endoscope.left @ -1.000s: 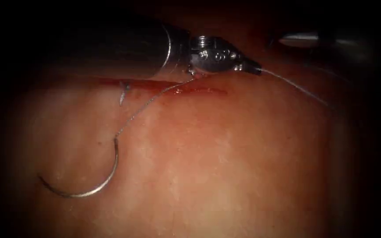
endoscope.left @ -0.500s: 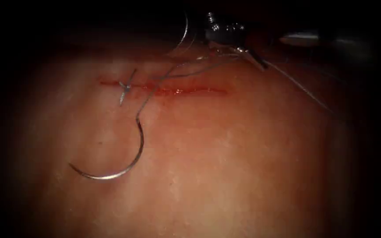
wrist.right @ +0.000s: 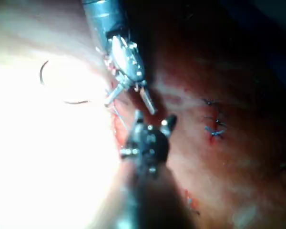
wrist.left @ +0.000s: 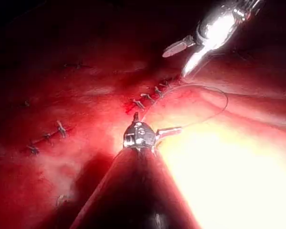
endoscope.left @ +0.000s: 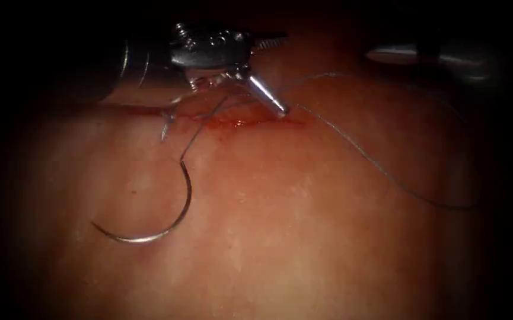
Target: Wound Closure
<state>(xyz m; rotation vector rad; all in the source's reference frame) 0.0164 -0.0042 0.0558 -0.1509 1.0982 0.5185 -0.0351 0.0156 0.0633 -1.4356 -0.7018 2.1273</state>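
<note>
1. The left hand (endoscope.left: 284, 74) reaches in from the upper left, its jaws spread wide and holding nothing. One jaw points sideways. The other angles down to the cut (endoscope.left: 238, 122), and whether its tip touches cannot be made out.
2. The right hand (wrist.left: 178, 61) hangs beyond the cut's right end, jaws parted and empty. From the endoscope it is dim and partly cut off.
3. Thread (endoscope.left: 351, 142) runs from the cut beside the left hand in a slack loop out to the right, fading into shadow.
4. A tied stitch (endoscope.left: 166, 121) crosses the cut's left part.
5. The needle (endoscope.left: 188, 198) lies free on the tissue (endoscope.left: 303, 237) on the near side of the cut, toward its left end. It is not in the tissue, and thread leads from its tail up to the cut.
</note>
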